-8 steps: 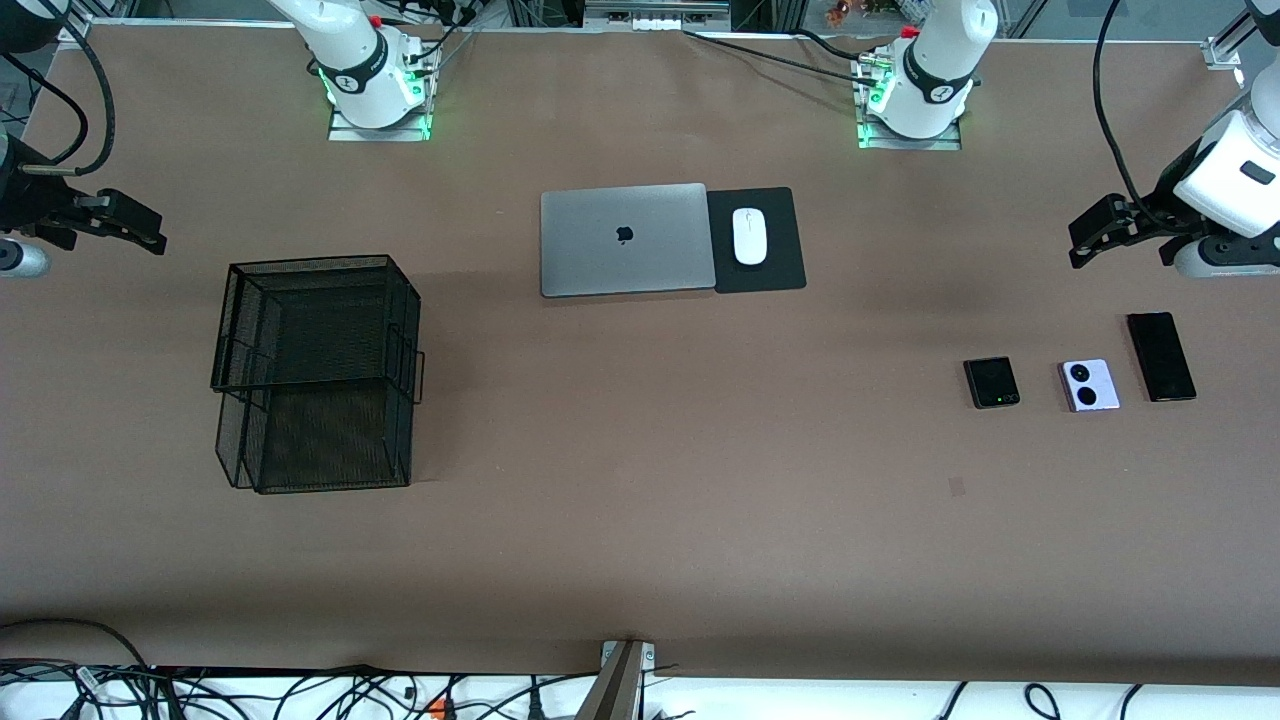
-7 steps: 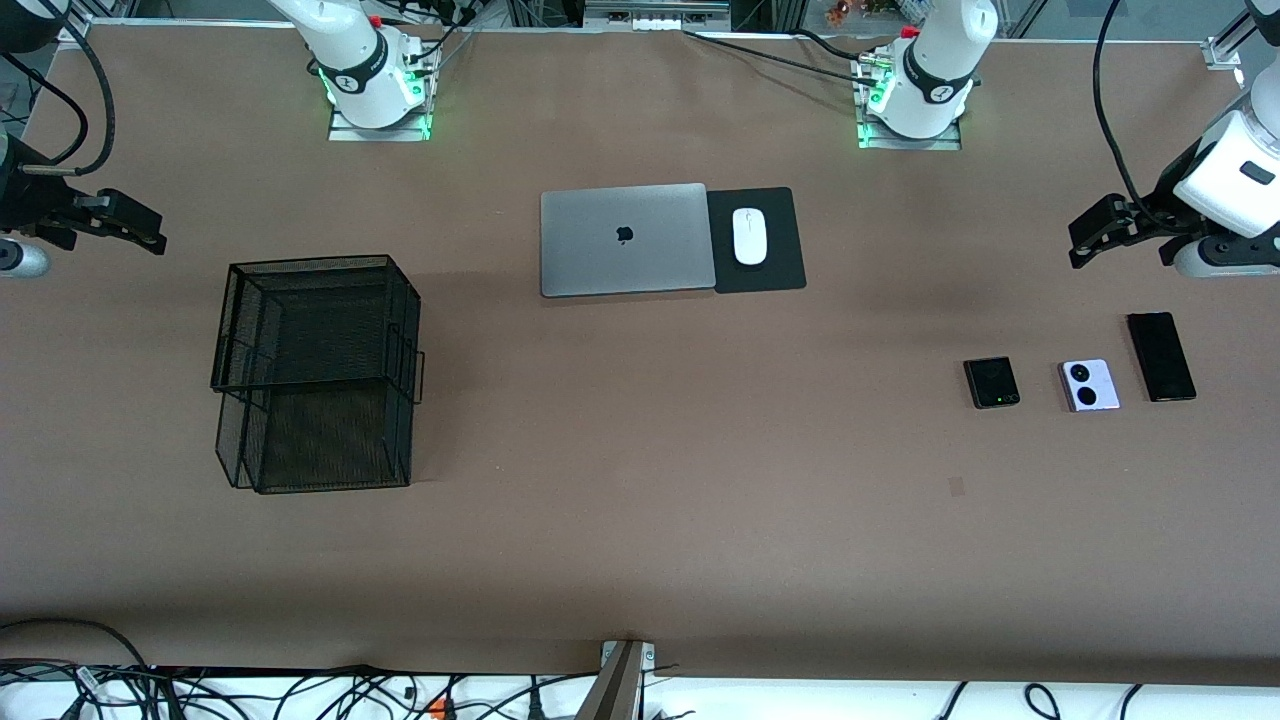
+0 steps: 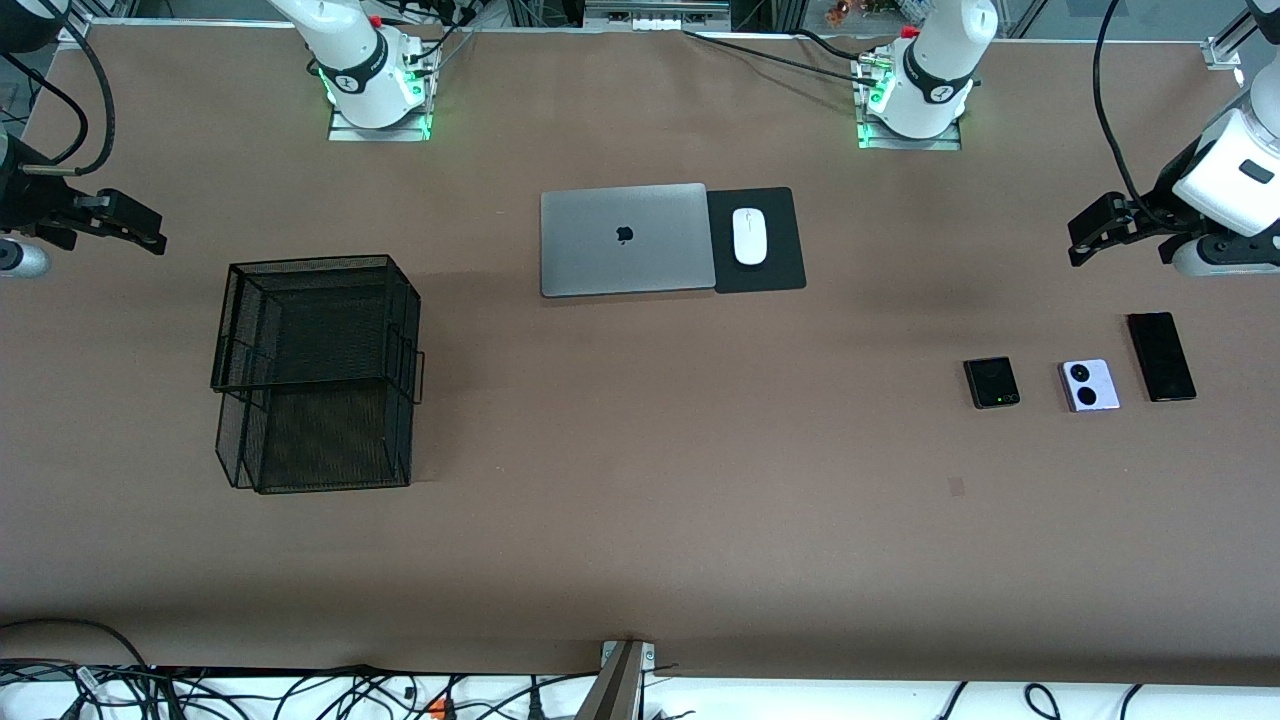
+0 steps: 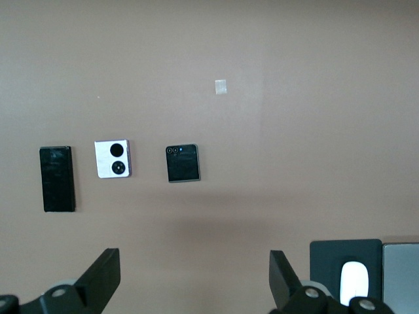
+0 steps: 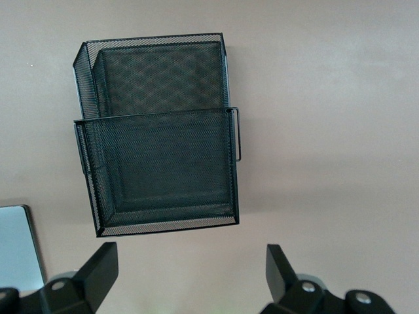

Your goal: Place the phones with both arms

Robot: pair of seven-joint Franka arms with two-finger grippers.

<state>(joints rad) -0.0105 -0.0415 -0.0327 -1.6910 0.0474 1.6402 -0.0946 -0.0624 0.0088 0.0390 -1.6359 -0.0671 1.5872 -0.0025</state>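
The left gripper (image 3: 1085,238) hangs in the air over bare table at the left arm's end, its fingers (image 4: 101,278) spread wide with nothing between them. The three phones lie flat in a row on the table nearer to the front camera than the spot beneath this gripper, apart from one another: the long slim black phone (image 3: 1161,356) toward the left arm's end, the lilac-white phone (image 3: 1088,385) with two black circles in the middle, and the small squarish black phone (image 3: 991,382) toward the table's centre. Bare brown tabletop (image 3: 700,500) lies between this gripper and the phones. Off toward the table's centre from this gripper sit a closed grey laptop (image 3: 625,240) with an apple logo and, touching its edge, a black mouse pad (image 3: 780,270) bearing a white oval mouse (image 3: 749,236). The right gripper (image 3: 140,228) hangs over the table at the right arm's end, fingers (image 5: 98,271) likewise parted and empty. Below it, nearer the front camera, stands a two-tier black wire-mesh tray (image 3: 315,370), well apart from the phones. A small pale patch (image 3: 957,486) marks the table nearer the front camera than the squarish black phone.
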